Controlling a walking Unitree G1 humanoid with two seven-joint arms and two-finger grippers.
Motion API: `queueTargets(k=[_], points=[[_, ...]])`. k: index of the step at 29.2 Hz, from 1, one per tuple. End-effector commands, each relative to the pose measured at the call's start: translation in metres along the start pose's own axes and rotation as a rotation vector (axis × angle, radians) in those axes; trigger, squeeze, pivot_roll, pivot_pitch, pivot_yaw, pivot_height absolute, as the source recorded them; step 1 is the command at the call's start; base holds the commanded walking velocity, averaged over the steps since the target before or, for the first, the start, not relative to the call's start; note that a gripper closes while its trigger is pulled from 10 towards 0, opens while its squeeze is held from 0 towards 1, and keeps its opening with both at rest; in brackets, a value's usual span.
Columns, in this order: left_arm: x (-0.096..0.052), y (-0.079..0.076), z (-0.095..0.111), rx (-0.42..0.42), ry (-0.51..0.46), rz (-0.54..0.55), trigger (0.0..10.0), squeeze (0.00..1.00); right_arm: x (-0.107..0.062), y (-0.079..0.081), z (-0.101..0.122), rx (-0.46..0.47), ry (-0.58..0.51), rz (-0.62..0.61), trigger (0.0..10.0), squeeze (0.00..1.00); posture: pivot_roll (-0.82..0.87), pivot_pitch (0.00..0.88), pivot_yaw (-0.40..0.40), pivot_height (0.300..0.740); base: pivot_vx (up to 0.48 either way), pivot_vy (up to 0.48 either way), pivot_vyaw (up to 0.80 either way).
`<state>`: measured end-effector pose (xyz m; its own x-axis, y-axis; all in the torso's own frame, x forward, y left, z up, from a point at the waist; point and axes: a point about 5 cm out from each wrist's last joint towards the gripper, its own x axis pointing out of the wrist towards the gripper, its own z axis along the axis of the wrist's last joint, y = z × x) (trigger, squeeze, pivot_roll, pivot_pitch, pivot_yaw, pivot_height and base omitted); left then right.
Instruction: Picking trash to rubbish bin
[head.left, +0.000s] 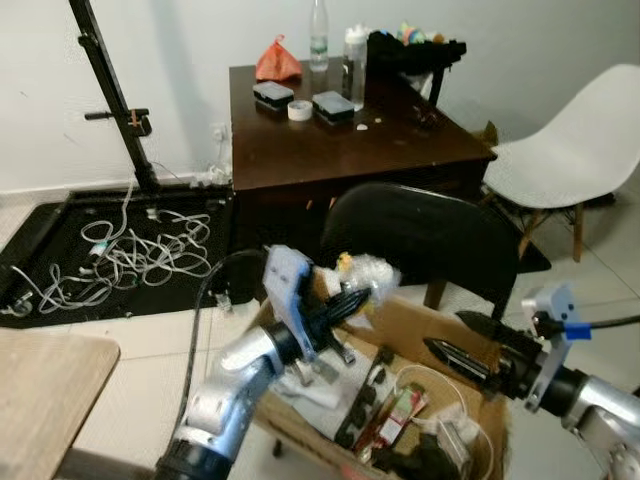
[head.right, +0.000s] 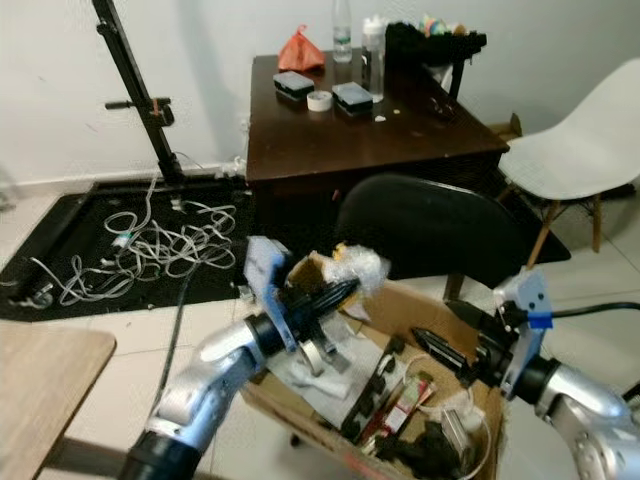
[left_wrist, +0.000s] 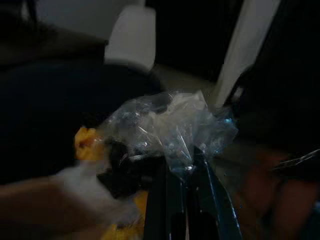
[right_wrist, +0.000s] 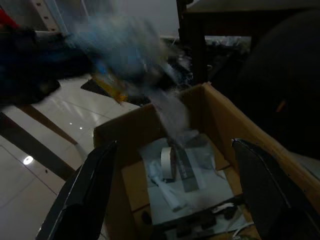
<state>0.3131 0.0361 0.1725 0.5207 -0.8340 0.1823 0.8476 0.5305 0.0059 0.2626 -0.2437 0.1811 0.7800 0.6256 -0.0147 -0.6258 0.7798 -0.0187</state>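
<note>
The left pincer (head.left: 352, 300) has its long black fingers pressed together on a crumpled wad of clear plastic wrap (head.left: 368, 272), glossy and wrinkled, with a scrap of yellow (head.left: 344, 262) showing against it. It holds this trash in the air above the far-left part of an open cardboard box (head.left: 425, 322), just in front of the rounded back of a black chair (head.left: 425, 232).

The right pincer (head.left: 462, 345) hangs over the right side of the same box, fingers spread wide and holding nothing; in its wrist view the two dark fingers (right_wrist: 82, 192) frame the box's inside.

The box is plain brown card with upright flaps. Inside lie crumpled white paper (head.left: 318, 388), a roll of tape (right_wrist: 167, 163) standing on edge, a black strip (head.left: 358, 395), a red wrapper (head.left: 395, 412) and loose white cord (head.left: 440, 385). The chair back stands close behind the box's far wall, so the open room lies above and toward the robot.

Farther off, a dark wooden counter (head.left: 300, 150) carries a red bag (head.left: 278, 60), bottles (head.left: 318, 35), a tape roll (head.left: 299, 109) and two small black boxes. A white shell chair (head.left: 580, 150) stands to the right. To the left, tangled pale cables (head.left: 130, 255) lie on a black mat around a slanted black stand (head.left: 112, 90). A pale wooden corner (head.left: 45, 395) is at the near left.
</note>
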Motion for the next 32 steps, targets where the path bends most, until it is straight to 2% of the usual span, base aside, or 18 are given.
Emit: queueTargets(k=[1,2,3,7,18,19,25,32], points=[[-0.001,-0.001,-0.012,0.046,0.062,0.025,10.0,0.00,-0.001,0.004,-0.001,0.014,0.006,0.020,10.0,0.00,-0.23,0.170,0.089,0.740,0.000,0.000,0.00],[0.000,-0.001,-0.014,0.056,0.072,0.029,10.0,0.00,-0.001,0.004,0.000,0.015,0.007,0.022,10.0,0.00,-0.23,0.170,0.089,0.740,0.000,0.000,0.00],[0.001,-0.007,-0.021,0.104,0.112,0.013,10.0,0.00,-0.001,0.005,0.000,0.016,0.007,0.026,10.0,0.00,-0.23,0.170,0.089,0.740,0.000,0.000,0.00],[0.002,-0.013,-0.029,0.138,0.142,0.007,10.0,0.00,0.000,0.006,0.000,0.018,0.007,0.030,10.0,0.00,-0.23,0.171,0.090,0.740,0.000,0.000,0.00],[0.007,-0.018,-0.046,0.241,0.219,0.018,10.0,0.00,0.001,0.006,-0.001,0.018,0.006,0.024,10.0,0.00,-0.23,0.171,0.092,0.740,0.000,0.000,0.00],[0.007,-0.019,-0.048,0.250,0.226,0.007,10.0,1.00,0.001,0.006,-0.001,0.019,0.006,0.024,10.0,0.00,-0.23,0.170,0.094,0.740,0.000,0.000,0.00],[0.008,-0.026,-0.052,0.272,0.232,-0.029,10.0,1.00,0.001,0.007,-0.002,0.023,0.004,0.019,10.0,0.00,-0.23,0.171,0.095,0.740,0.000,0.000,0.00],[0.010,-0.026,-0.052,0.293,0.227,-0.032,10.0,1.00,0.001,0.007,-0.003,0.027,0.010,0.020,10.0,0.00,-0.23,0.171,0.095,0.740,0.000,0.000,0.00]])
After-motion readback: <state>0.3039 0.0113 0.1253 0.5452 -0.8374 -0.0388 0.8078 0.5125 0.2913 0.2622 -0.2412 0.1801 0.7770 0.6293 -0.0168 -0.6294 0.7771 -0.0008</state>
